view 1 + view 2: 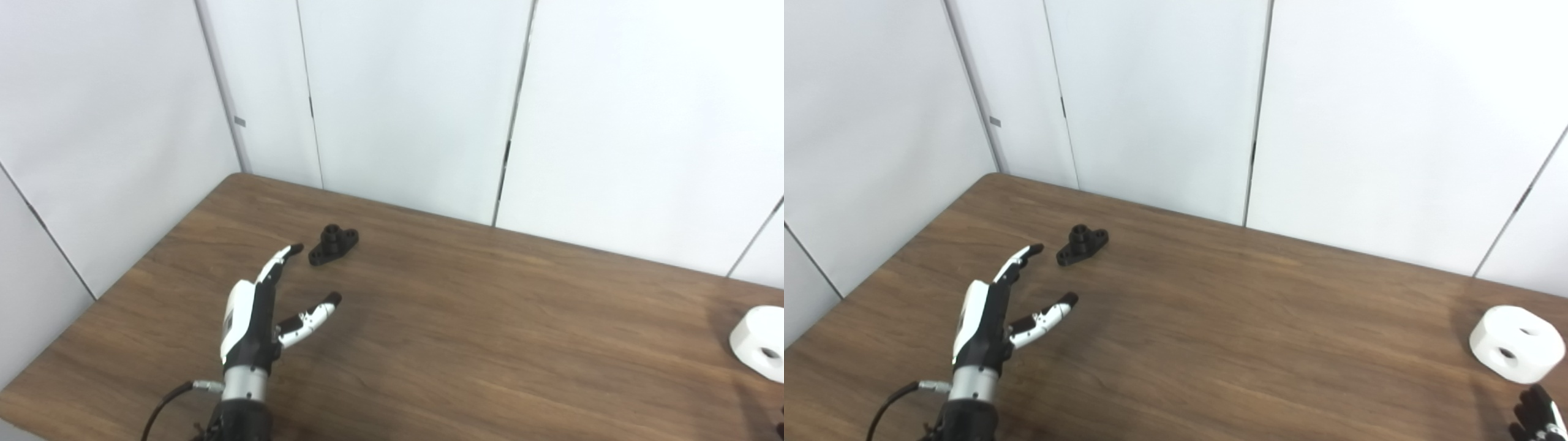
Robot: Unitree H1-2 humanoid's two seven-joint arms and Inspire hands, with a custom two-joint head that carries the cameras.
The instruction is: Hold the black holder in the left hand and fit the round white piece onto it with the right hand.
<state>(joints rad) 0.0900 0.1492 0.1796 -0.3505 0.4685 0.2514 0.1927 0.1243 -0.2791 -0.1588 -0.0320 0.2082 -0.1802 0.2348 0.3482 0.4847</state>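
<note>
My left robot hand (263, 312) is spread, holding nothing, left of centre; the black holder (332, 244) looks light and stiff, so I'd pinch its raised collar.

This looks like a robot test cell in a lab, not a home or shop. Plain white partition panels (404, 104) with narrow seams wall in a wood-grain tabletop (465, 331) on its far sides (no decor, shelves or windows show), and a cabled robotic left hand (254, 318) reaches over it.
</note>
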